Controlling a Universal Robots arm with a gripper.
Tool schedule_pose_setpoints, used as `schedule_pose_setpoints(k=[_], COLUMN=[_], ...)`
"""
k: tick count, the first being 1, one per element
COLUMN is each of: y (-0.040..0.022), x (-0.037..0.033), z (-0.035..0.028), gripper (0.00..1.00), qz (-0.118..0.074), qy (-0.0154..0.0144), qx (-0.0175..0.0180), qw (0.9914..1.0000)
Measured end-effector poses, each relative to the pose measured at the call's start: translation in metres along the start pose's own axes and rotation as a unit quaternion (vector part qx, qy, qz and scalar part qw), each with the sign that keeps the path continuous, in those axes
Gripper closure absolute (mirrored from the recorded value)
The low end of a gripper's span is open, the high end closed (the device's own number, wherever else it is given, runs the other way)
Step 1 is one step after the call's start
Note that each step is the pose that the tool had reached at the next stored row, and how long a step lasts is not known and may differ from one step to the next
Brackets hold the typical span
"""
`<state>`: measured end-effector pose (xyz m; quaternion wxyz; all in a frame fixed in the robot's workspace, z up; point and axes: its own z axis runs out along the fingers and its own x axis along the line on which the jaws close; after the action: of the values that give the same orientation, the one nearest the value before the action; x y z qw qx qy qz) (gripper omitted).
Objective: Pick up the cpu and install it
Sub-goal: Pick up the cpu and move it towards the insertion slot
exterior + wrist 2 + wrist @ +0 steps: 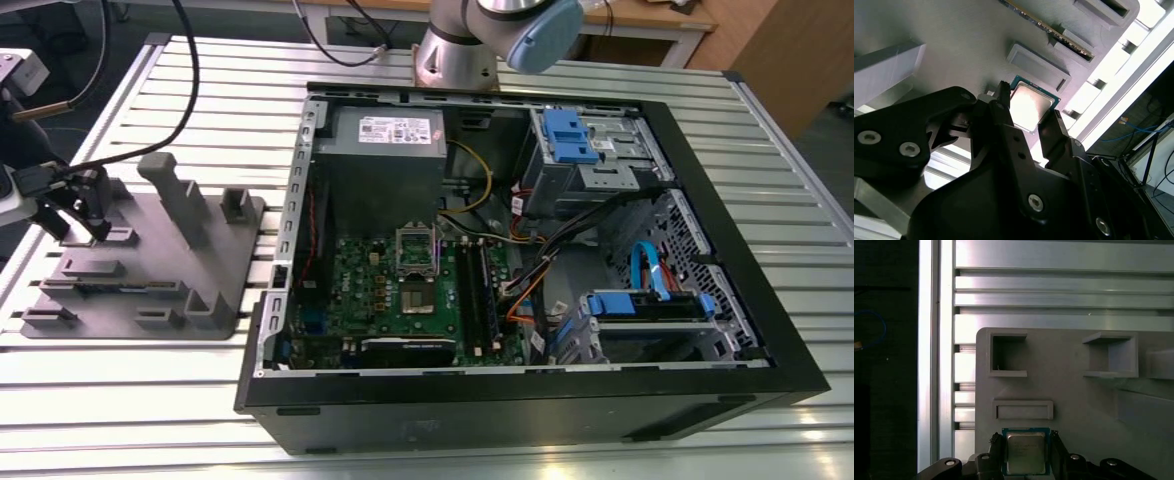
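Tray (1079, 405) on slatted aluminium table (1054, 290) holds cpu (1025, 455); end effector (1025, 436) straddles it, clamping unclear.

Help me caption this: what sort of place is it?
Probably a robotics lab bench: an open computer case lies on a slatted metal table beside a grey parts tray, a robot arm behind.

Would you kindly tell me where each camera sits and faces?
Exterior view: off the arm, high, looking down on the computer case and tray; the arm's base shows.
First wrist view: on the wrist, straight down onto the cpu on the tray; gripper shows.
Second wrist view: on the wrist, slanting past the gripper to the cpu.
Both share cpu, gripper, tray.
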<state>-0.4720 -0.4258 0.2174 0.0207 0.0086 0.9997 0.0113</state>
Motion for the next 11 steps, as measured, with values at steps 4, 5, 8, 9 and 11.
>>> schedule_pose_setpoints(k=[4, 5, 8, 9, 11], y=[0.0000, 0.0000, 0.0000, 0.0000, 0.0000], x=[0.0000, 0.0000, 0.0000, 0.0000, -0.0001], z=[-0.0001, -0.0001, -0.0002, -0.0002, -0.0023], gripper=[0.53, 0.53, 0.53, 0.53, 0.53], qz=[0.000, 0.000, 0.000, 0.000, 0.000], qy=[0.0000, 0.0000, 0.0000, 0.0000, 0.0002], qx=[0.0000, 0.0000, 0.0000, 0.0000, 0.0001], qw=[1.00000, 1.00000, 1.00000, 1.00000, 1.00000])
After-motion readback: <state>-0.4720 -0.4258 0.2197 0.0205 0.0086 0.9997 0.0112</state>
